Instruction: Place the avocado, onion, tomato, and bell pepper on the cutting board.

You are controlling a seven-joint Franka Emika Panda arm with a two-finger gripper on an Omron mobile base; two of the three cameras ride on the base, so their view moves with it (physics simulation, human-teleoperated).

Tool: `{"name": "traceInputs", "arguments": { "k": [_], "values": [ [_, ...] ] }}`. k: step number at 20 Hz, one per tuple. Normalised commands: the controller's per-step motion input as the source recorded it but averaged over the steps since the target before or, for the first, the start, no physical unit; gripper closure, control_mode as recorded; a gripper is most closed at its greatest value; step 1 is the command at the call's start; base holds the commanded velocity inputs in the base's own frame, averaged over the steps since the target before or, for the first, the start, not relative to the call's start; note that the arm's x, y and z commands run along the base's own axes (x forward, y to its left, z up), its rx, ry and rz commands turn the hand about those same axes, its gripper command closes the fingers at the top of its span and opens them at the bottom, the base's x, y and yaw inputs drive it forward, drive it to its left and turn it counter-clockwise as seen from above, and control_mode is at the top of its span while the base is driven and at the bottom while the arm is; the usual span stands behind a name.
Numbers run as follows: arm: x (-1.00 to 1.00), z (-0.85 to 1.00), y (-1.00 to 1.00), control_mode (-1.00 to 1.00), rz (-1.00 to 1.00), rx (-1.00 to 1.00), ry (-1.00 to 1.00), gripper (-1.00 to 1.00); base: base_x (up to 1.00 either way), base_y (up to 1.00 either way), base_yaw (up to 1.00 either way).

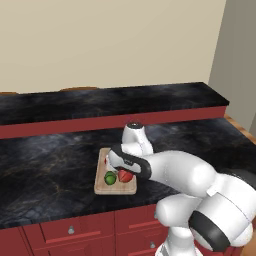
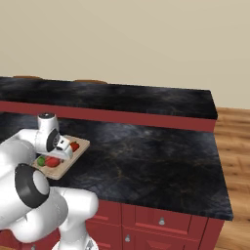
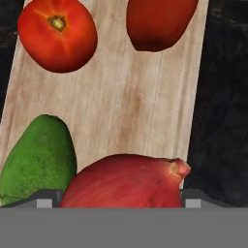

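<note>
On the cutting board [image 3: 131,106], the onion [image 3: 126,181] sits at 6 o'clock against the hand, avocado [image 3: 41,157] at 8, tomato [image 3: 57,34] at 11, bell pepper [image 3: 157,22] at 1. Whether the fingers grip the onion cannot be told.

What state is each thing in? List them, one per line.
Pale wooden cutting board: flat on the dark counter.
Bright orange-red tomato: on the board.
Deep red bell pepper: on the board.
Green avocado: on the board.
Pinkish-red onion: over the board, nearest the claw.
</note>
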Motion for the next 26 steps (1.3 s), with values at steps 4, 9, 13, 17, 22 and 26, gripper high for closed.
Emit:
{"name": "traceInputs", "arguments": {
  "k": [4, 9, 13, 17, 22, 26],
  "values": [
    [0.31, -0.27, 0.15, -1.00, 0.00, 0.00, 0.04, 1.00, 0.00, 0.00, 0.00],
    [0.28, -0.29, 0.10, -1.00, 0.00, 0.00, 0.03, 1.00, 0.00, 0.00, 0.00],
    [0.04, -0.40, 0.19, -1.00, 0.00, 0.00, 0.04, 1.00, 0.00, 0.00, 0.00],
    [0.00, -0.35, 0.24, -1.00, 0.00, 0.00, 0.01, -1.00, 0.00, 0.00, 0.00],
    [-0.05, 0.00, 0.02, -1.00, 0.00, 0.00, 0.00, -1.00, 0.00, 0.00, 0.00],
    [-0.06, 0.17, 0.00, -1.00, 0.00, 0.00, -0.04, -1.00, 0.00, 0.00, 0.00]
  ]
}}
